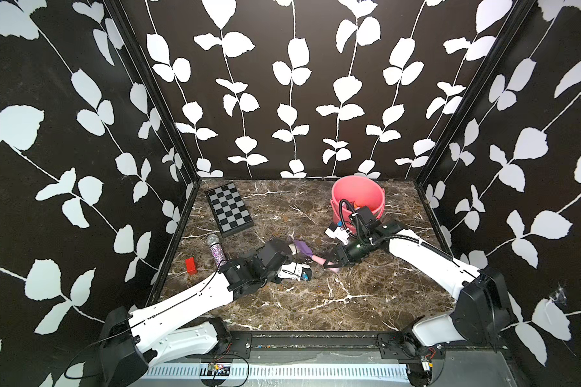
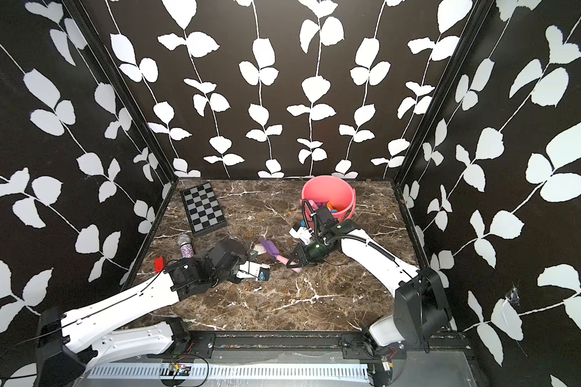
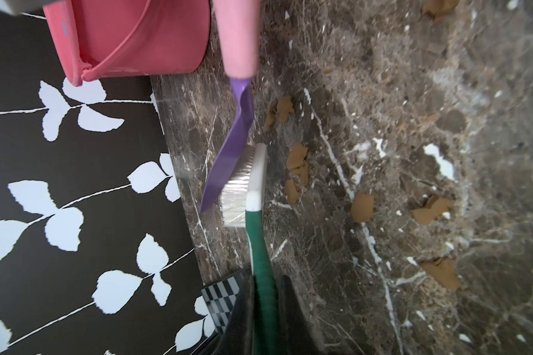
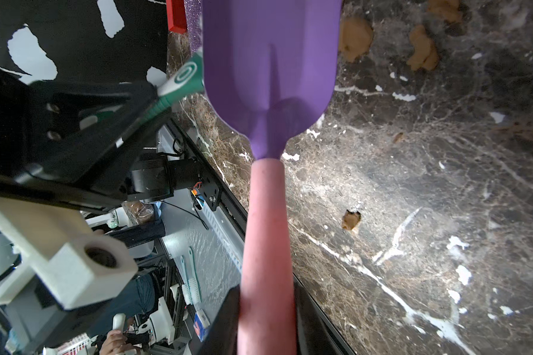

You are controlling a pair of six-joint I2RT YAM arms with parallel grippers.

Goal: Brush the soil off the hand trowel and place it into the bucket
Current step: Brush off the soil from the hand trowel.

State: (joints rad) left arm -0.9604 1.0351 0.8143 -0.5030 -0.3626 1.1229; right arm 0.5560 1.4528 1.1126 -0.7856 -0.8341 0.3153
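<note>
Brushing step in hand: left gripper (image 3: 263, 285) pinches the brush (image 3: 257, 172) by its green handle, bristles touching the purple blade of the hand trowel (image 3: 231, 147). Right gripper (image 4: 266, 295) clamps the pink handle, trowel above the table (image 1: 316, 301), outside the bucket (image 1: 341, 187). Soil (image 3: 362, 207) lies in clumps below. Best to stroke toward the tip, blade angled down

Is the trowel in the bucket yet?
No, the trowel is out over the table between the arms, with the brush against its blade, apart from the bucket.
</note>
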